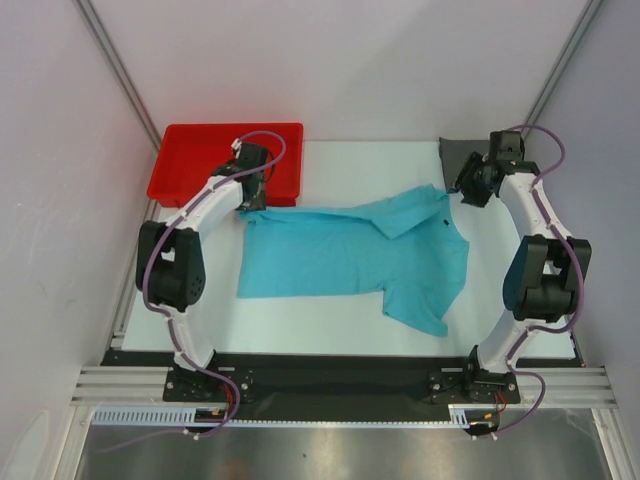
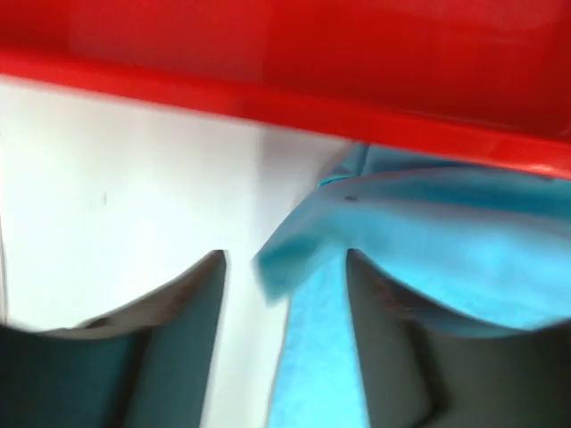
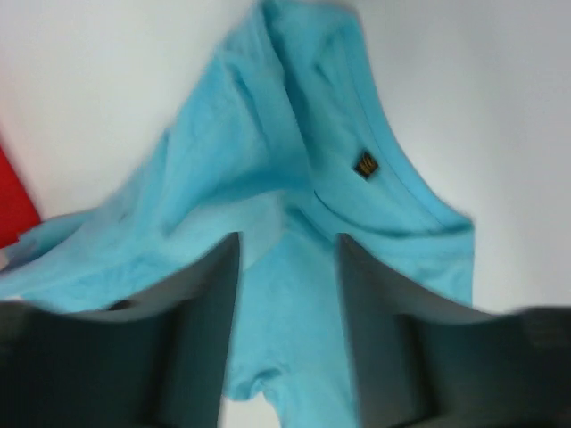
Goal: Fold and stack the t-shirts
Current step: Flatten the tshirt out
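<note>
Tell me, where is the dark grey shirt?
In the top view, the dark grey t-shirt lies at the far right corner of the table, just behind the right gripper and past the turquoise t-shirt.

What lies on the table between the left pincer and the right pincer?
The turquoise t-shirt fills the stretch from the left pincer to the right pincer, as the top view shows.
</note>
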Available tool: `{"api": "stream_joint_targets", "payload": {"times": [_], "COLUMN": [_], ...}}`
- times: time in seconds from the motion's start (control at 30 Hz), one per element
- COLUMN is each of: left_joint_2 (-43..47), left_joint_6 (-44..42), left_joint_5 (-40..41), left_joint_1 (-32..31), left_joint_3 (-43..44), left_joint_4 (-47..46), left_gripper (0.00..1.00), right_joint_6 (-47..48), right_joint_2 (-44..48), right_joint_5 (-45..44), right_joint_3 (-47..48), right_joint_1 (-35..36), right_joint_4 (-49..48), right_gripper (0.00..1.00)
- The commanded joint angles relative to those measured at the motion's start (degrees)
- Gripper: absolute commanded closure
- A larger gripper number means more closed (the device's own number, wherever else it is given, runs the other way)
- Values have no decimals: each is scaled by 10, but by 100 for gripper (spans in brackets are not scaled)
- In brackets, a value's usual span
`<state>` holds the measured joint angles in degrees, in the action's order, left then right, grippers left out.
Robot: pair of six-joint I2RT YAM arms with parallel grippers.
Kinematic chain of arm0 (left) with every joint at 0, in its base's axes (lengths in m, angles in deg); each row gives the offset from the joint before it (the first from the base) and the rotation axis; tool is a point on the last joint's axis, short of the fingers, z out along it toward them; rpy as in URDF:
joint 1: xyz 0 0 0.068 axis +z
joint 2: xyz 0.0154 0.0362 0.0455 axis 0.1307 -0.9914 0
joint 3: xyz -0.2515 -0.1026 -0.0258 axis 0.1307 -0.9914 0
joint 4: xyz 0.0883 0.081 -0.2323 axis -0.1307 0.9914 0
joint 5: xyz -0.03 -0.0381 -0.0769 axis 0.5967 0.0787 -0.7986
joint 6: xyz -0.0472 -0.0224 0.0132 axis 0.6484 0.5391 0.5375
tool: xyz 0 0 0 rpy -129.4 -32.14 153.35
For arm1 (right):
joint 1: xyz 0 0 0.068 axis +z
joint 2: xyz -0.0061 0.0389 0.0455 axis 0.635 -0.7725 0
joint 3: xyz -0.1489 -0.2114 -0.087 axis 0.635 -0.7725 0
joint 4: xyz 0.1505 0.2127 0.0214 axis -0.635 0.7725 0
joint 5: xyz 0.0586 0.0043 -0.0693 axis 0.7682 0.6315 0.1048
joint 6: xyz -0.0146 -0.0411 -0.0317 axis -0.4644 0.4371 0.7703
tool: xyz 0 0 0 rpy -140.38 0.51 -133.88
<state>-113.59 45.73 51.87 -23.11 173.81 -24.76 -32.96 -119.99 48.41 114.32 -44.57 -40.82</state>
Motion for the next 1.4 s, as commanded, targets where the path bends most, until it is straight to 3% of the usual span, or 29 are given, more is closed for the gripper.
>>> {"api": "stream_joint_targets", "payload": {"times": [0.0, 0.07, 0.17, 0.27, 0.3, 0.47, 0.57, 0.7, 0.83, 1.13, 1.37], "left_joint_2": [23, 65, 140, 209, 222, 285, 291, 276, 286, 231, 201], "left_joint_6": [41, 71, 102, 139, 151, 233, 257, 285, 322, 328, 319], "left_joint_5": [37, 28, -25, -94, -108, -247, -274, -268, -269, -223, -218], "left_joint_1": [5, 6, 6, 8, 11, 72, 94, 97, 97, 103, 111], "left_joint_3": [21, -13, -82, -158, -176, -316, -363, -384, -430, -424, -424], "left_joint_4": [81, 98, 98, 94, 95, 53, 30, 49, 37, 36, 6], "left_gripper": [30, 12, 5, 12, 17, 41, 44, 58, 55, 53, 61], "right_joint_6": [24, 21, 14, -10, -21, -58, -58, -66, -66, -65, -65], "right_joint_2": [-7, 25, 113, 192, 208, 278, 293, 305, 323, 334, 340], "right_joint_5": [-39, -44, -38, 24, 38, 74, 78, 78, 70, 71, 64], "right_joint_3": [33, -7, -106, -201, -224, -344, -355, -361, -371, -369, -375], "right_joint_1": [17, 21, 21, 26, 27, 29, 31, 41, 44, 44, 44], "right_joint_4": [134, 182, 199, 210, 214, 224, 230, 247, 252, 247, 249], "right_gripper": [39, 33, 23, 27, 35, 56, 57, 62, 62, 62, 62]}}
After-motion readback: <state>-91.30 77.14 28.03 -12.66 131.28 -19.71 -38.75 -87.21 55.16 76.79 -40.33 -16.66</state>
